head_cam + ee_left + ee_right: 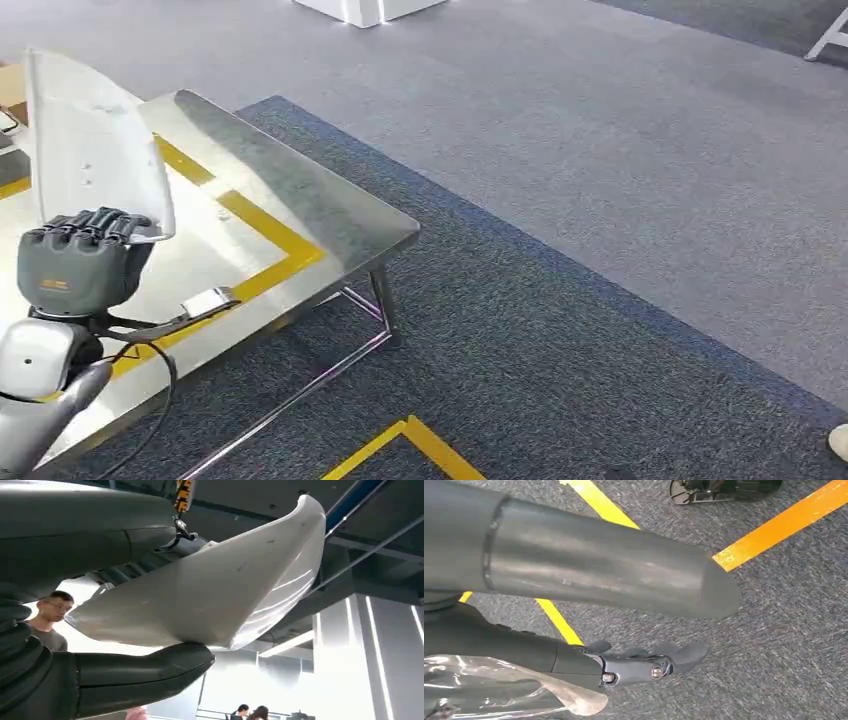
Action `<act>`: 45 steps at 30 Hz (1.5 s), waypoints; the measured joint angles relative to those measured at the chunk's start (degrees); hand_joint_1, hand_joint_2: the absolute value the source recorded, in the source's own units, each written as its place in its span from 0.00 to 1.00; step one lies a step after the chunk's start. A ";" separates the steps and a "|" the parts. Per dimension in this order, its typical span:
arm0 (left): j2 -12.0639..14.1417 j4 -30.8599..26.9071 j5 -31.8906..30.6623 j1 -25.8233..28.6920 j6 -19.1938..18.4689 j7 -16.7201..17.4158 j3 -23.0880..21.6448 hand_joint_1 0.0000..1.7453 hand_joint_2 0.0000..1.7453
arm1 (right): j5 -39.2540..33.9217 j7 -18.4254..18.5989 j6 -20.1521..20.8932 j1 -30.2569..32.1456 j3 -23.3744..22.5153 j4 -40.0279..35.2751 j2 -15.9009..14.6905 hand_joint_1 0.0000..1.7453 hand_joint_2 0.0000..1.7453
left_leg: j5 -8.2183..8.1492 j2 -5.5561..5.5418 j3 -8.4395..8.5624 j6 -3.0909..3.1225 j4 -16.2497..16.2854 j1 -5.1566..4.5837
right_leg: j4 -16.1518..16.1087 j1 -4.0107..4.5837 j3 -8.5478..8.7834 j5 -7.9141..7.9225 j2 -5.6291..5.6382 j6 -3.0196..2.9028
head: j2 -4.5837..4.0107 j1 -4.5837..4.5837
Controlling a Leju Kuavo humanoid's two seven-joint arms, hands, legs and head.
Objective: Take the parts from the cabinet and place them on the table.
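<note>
A white curved panel part (95, 150) stands upright above the steel table (300, 200), and my left hand (80, 260) grips its lower edge. In the left wrist view the same part (215, 595) lies between the thumb (130, 680) and the fingers of that hand. My right hand (589, 580) hangs over the dark carpet with its thumb and fingers stretched out and nothing between them. A crinkled clear plastic sheet (499, 690) shows by the base of that hand; I cannot tell what it is.
The table carries yellow tape lines (270, 235), and its corner and legs (385, 305) jut onto the dark carpet. Yellow tape (410, 440) marks the floor in front. A white cabinet base (365, 10) stands far back. A person (50, 615) stands near.
</note>
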 joint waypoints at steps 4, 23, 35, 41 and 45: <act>0.33 0.00 0.00 0.00 -0.09 0.00 0.15 1.00 1.00 | 0.13 0.09 -0.07 -0.03 0.00 -0.02 0.04 0.00 0.00 | 0.00 0.00 0.00 0.00 0.00 0.00 | 0.00 0.00 0.00 0.00 0.00 0.00 | 0.00 0.00; 1.44 0.00 -0.02 0.25 -0.13 -0.11 1.18 1.00 1.00 | -1.07 -0.13 0.17 0.09 -0.37 0.00 1.38 0.00 0.00 | 0.00 0.00 0.00 0.00 -0.01 0.00 | 0.00 0.00 0.00 0.00 0.00 0.00 | 0.00 0.00; 1.57 0.00 -0.02 1.00 -0.07 -0.11 1.62 1.00 1.00 | 0.13 -0.50 -0.66 0.08 -0.37 0.07 1.49 0.00 0.00 | 0.00 0.00 0.00 0.00 0.00 0.00 | 0.01 0.00 0.00 0.00 0.00 0.00 | 0.00 0.00; 1.57 0.00 -0.02 1.02 -0.07 -0.11 1.70 1.00 1.00 | 0.61 -0.44 -0.72 0.08 -0.37 0.13 1.49 0.00 0.00 | 0.00 0.00 -0.01 0.00 0.03 0.00 | 0.02 0.00 0.00 0.00 0.00 0.00 | 0.00 0.00; 1.57 0.00 -0.04 1.06 -0.09 -0.11 1.70 1.00 1.00 | 0.74 -0.31 -0.76 0.08 -0.35 0.15 1.49 0.00 0.00 | 0.00 0.00 -0.01 0.00 0.05 0.00 | 0.03 0.00 -0.01 0.00 0.00 0.00 | 0.00 0.00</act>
